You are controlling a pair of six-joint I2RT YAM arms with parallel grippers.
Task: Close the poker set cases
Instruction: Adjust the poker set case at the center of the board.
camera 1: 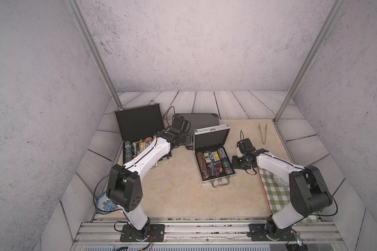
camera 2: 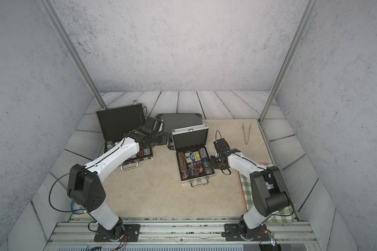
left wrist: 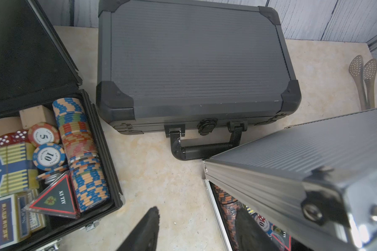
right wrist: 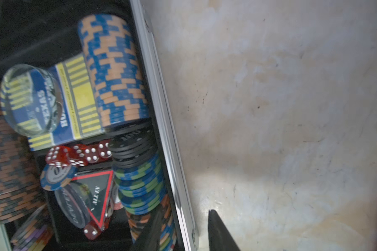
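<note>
Grey speckled walls [camera 1: 183, 43] box in a beige, marble-look bench [camera 1: 172, 195] bordered by pale plank-printed panels [camera 1: 205, 102]. A green checked cloth [camera 1: 276, 195] covers its right front corner, wooden tongs [camera 1: 262, 133] lie near the far right edge, and a blue-and-white bowl [camera 1: 102, 205] sits at the left front, partly hidden.

The dark-grey ribbed case [camera 1: 198, 119] lies shut at the back centre, handle toward the robot. The black textured case [camera 1: 139, 128] stands open at the far left, lid upright, with chips, cards and dice inside. The silver case [camera 1: 213, 156] is open in the middle, lid raised.

The left arm [camera 1: 144, 156] reaches forward over the black case's front. Its pincer [left wrist: 194, 234] hangs above bare bench between the two open cases, jaws apart and holding nothing. The right arm [camera 1: 276, 165] is bent with its wrist turned in toward the silver case. Its pincer [right wrist: 186, 236] is parted astride that case's right wall, one finger [right wrist: 152, 234] over the chips, the other outside. Contact cannot be made out.
</note>
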